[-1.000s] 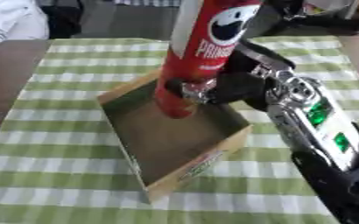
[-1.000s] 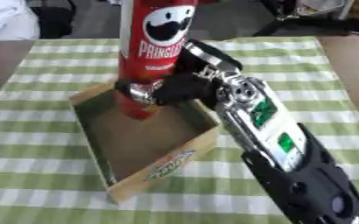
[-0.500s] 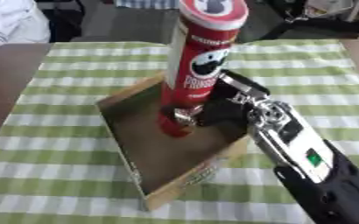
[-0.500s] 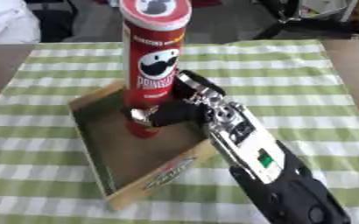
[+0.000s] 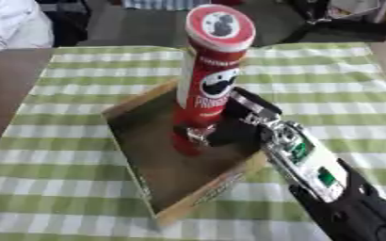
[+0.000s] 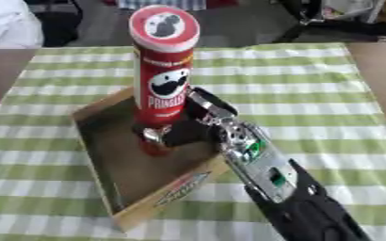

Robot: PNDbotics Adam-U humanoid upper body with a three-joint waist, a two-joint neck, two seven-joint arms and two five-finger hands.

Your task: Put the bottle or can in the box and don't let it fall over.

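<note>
Left eye view: I see the red can [image 5: 207, 84] held upright over the cardboard box [image 5: 139, 186], its base above the box floor toward the far side. My right hand [image 5: 229, 129] reaches over the box's right wall, fingers curled round the can's lower part. The box sits on the green checked cloth [image 5: 56, 179].

Right eye view: same grip, the fingers [image 6: 153, 135] wrapped low on the can, well above the box floor. Can's lid faces me.

The tall red cardboard crisp can [image 5: 206, 89] is held upright over the shallow brown cardboard box [image 5: 143, 186] on the green-and-white checked cloth [image 5: 56, 164]. The right hand [image 5: 229, 129] grips its lower part.
</note>
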